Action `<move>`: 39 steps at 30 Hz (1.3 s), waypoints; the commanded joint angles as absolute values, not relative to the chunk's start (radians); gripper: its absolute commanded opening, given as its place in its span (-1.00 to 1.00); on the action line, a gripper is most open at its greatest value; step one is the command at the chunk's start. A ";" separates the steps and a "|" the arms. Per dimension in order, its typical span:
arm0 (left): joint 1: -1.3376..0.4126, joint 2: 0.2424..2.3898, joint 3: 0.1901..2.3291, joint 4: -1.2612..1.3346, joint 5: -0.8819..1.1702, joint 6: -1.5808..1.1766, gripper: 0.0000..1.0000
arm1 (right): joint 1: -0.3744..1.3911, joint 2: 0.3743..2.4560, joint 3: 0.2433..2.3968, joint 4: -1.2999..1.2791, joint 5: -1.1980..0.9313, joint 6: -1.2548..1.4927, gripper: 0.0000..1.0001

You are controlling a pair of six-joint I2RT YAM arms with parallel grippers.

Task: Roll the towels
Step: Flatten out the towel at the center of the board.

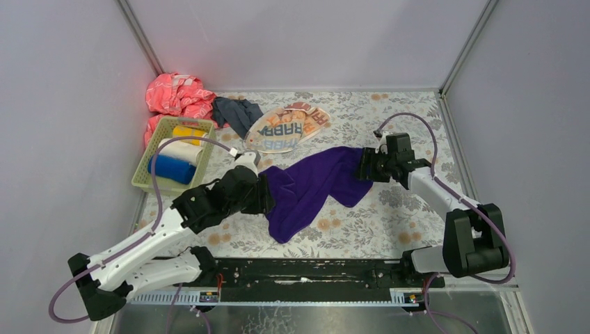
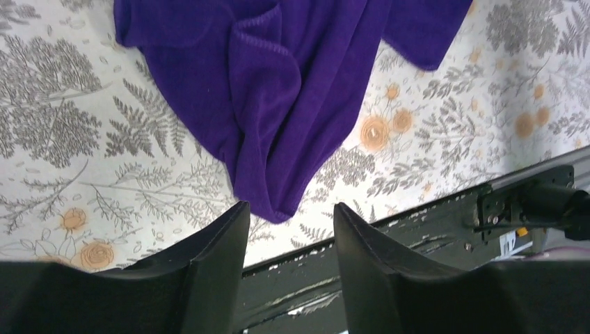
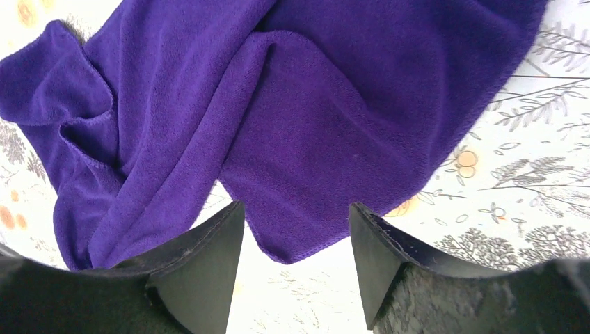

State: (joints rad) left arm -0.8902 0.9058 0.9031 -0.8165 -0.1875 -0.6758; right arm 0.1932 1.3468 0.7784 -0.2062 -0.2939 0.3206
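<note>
Between the two arms, purple towel [image 1: 313,186]: lies crumpled on the floral cover [image 1: 393,216], slanting from far right to near left, doubled over itself with deep creases.
Handling: looks soft, light and floppy, with a fleecy pile. I'd expect it to sag and bunch wherever it is lifted. It should grip well on the pads, and nothing about it is fragile.
Where to take hold: the stitched hem, at the near-left tip and the far-right end. Pinching a single layer there would let it be pulled flat before any rolling.
Left gripper [image 2: 289,209]: jaws apart and empty, at the towel's left end, with the near-left tip showing just beyond the fingertips.
Right gripper [image 3: 296,209]: jaws apart with nothing clamped, hovering over the towel's far-right edge.
Other towels: cream "RABBIT" towel [image 1: 289,129] and dark grey-blue towel [image 1: 236,113], both loose at the far side, left of centre.
Basket [image 1: 141,169]: far left, holding a yellow roll [image 1: 188,131], white roll [image 1: 179,148] and blue roll [image 1: 170,169].
Pink cloth [image 1: 174,94]: heaped in the far-left corner.
</note>
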 commanded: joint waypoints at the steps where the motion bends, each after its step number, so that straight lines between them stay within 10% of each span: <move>1: -0.859 0.978 0.956 -0.695 -0.284 -0.675 -0.02 | 0.231 1.386 0.837 -0.201 -0.337 0.307 0.28; 15: -0.732 1.675 1.274 -0.560 -0.230 -0.522 -0.21 | 0.261 1.486 0.833 -0.147 -0.297 0.336 0.26; 30: -0.715 1.922 1.303 -0.551 -0.206 -0.506 -0.28 | 0.263 1.534 0.812 -0.114 -0.298 0.341 0.26; 36: -0.698 1.904 1.279 -0.547 -0.230 -0.491 -0.98 | 0.263 1.563 0.809 -0.126 -0.262 0.350 0.26; 39: -0.678 1.849 1.244 -0.538 -0.235 -0.477 -1.00 | 0.263 1.577 0.807 -0.141 -0.232 0.358 0.26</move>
State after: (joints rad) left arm -0.7067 1.9144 1.2827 -0.5758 -0.2070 -0.5014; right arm 0.2539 1.5631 0.8047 -0.1432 -0.2825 0.3420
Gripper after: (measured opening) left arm 0.006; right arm 0.633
